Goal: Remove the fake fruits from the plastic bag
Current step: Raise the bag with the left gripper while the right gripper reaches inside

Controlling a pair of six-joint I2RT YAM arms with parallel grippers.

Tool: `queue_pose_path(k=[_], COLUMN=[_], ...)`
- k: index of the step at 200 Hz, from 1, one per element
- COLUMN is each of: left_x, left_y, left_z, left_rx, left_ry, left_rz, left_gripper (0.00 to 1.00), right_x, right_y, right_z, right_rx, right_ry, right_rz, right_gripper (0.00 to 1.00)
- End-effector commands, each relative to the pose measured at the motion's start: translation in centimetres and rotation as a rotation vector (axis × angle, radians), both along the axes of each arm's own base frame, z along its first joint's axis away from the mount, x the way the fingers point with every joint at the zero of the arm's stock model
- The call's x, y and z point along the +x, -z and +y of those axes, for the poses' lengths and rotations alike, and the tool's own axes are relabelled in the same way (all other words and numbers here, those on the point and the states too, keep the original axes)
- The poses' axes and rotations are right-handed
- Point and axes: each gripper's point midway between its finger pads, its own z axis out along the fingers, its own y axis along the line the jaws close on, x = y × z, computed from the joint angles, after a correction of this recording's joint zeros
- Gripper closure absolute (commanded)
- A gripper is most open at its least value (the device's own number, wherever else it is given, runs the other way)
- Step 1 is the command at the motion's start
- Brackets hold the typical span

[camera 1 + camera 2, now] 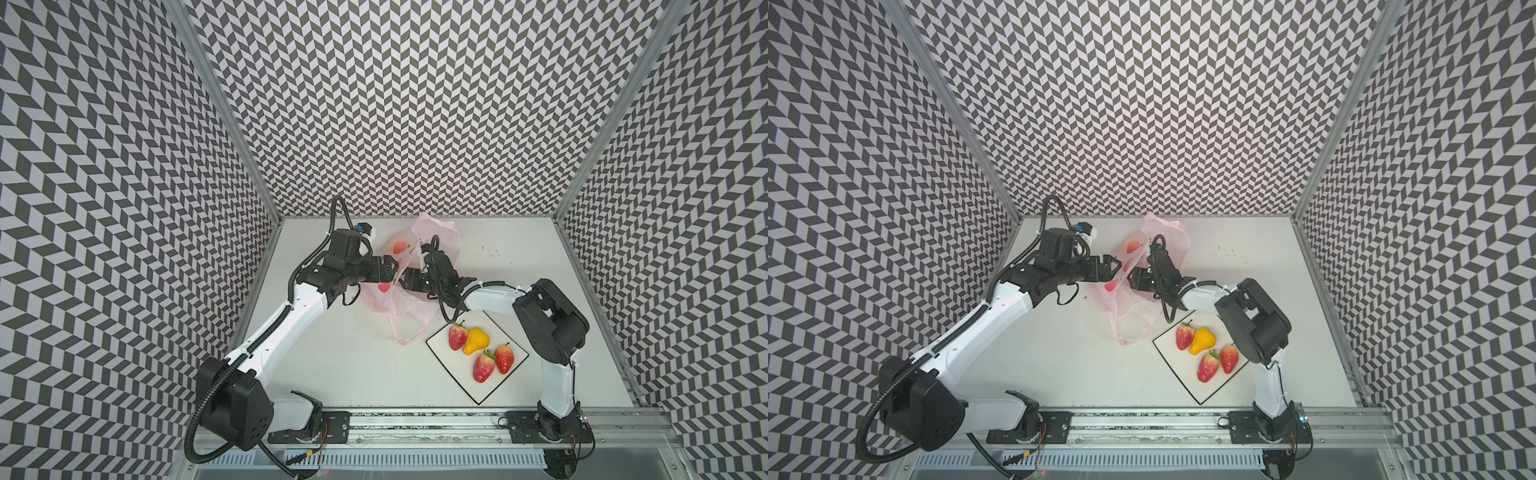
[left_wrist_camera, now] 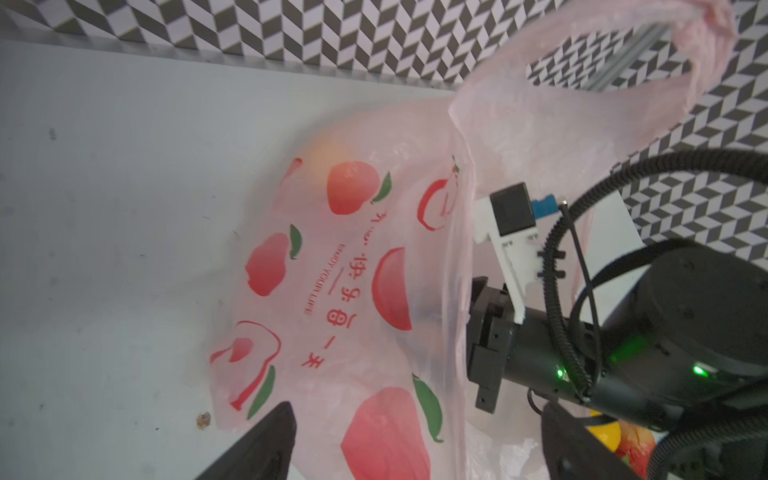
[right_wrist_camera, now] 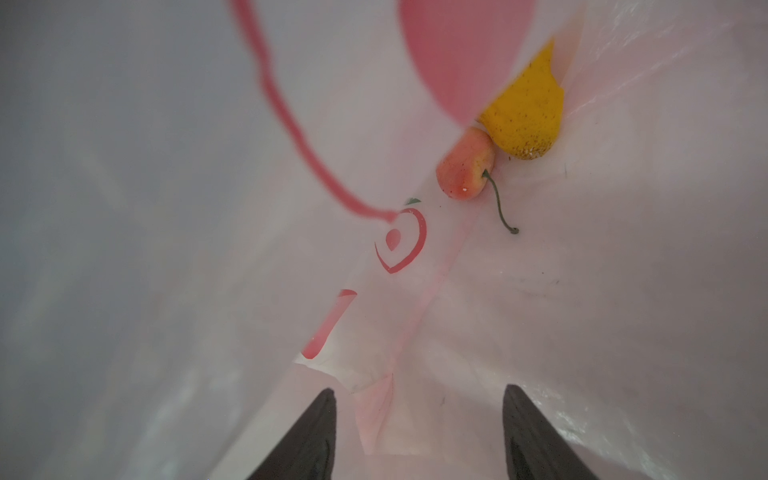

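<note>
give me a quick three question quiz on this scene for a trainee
1. True or false: three strawberries and a yellow pear lie on the white board.
2. Which fruits lie inside the plastic bag? A) a banana B) a cherry and a yellow fruit C) nothing
3. Fill in: the right pincer is inside the ____, jaws apart.
Key: 1 true; 2 B; 3 bag.

White black-edged board (image 1: 459,370) on grey table (image 1: 353,365); chevron-patterned walls (image 1: 415,104) around.
</note>
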Motion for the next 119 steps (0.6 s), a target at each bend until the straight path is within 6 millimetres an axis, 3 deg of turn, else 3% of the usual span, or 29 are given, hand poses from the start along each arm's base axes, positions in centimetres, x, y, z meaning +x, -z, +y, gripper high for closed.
queue_pose_path(k=[1, 45, 119], left_x=[-1.3, -1.1, 1.4], left_y=[0.9, 3.2, 5.5], left_z=[-1.4, -1.9, -2.0], left_rx=[0.056, 0.139, 0.243], left_ry=[0.117, 0.168, 0.164], left_rz=[0.028, 0.05, 0.084], left_gripper=[0.07, 0.09, 0.32], right_x=[0.3, -0.1, 0.7], right_y=[-4.2, -5.1, -4.7], right_z=[0.2, 0.8, -1.8], right_rx=[0.129, 0.209, 0.172], right_ry=[-0.009, -0.042, 0.109], right_rz=[-0.075, -0.072, -0.044], right_gripper=[0.34, 0.31, 0.32])
